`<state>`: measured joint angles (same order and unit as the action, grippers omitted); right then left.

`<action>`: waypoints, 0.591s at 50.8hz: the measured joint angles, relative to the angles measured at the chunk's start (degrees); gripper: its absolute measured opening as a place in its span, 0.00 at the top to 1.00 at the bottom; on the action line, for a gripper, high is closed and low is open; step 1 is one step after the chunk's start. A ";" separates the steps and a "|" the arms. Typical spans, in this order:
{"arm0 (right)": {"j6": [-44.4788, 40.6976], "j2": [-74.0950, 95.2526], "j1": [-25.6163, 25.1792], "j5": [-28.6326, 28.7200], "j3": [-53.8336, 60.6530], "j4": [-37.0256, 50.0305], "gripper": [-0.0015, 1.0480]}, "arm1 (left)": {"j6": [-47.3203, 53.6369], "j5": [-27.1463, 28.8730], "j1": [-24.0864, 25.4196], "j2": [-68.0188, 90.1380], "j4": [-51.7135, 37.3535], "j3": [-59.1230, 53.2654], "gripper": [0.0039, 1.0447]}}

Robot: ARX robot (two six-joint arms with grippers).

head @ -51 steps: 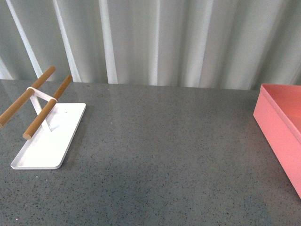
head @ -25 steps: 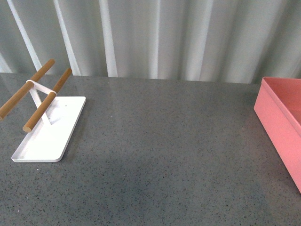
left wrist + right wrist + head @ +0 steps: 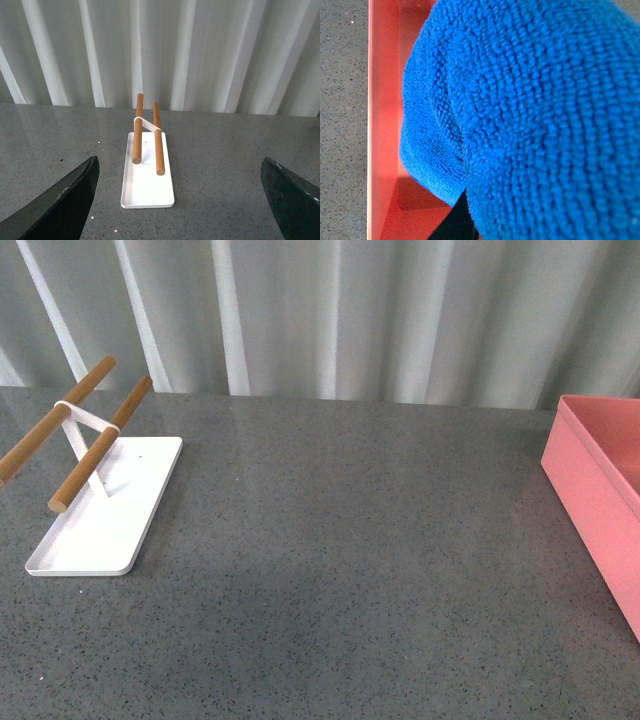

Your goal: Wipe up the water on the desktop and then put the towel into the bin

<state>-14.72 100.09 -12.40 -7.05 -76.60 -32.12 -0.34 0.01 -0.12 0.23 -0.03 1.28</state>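
Slightly shifted front view; towel (image 3: 530,115) hangs over bin (image 3: 382,150), covering right end effector, grip unverifiable; left end effector (image 3: 180,200) open.

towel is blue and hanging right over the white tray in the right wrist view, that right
Not quite. The towel is blue, but it hangs over the pink bin, not the white tray. The right wrist view shows the bin's wall and floor beneath it. The tray sits at the far left of the desktop in the front view, with no towel over it.
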 joint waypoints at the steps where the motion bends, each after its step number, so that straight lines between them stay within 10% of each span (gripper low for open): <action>1: 0.00 0.00 0.00 0.00 0.00 0.00 0.79 | 0.00 0.00 0.00 0.00 0.00 0.00 0.06; 26: 0.02 -0.02 -0.09 -0.02 0.02 0.00 0.06 | 0.00 0.00 0.00 0.00 0.00 0.00 0.06; 30: 0.13 -0.02 -0.11 -0.02 0.02 0.00 0.07 | 0.00 0.00 0.00 0.00 0.00 0.00 0.06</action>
<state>-14.59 100.07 -12.51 -7.07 -76.58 -32.12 -0.34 0.01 -0.12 0.23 -0.03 1.28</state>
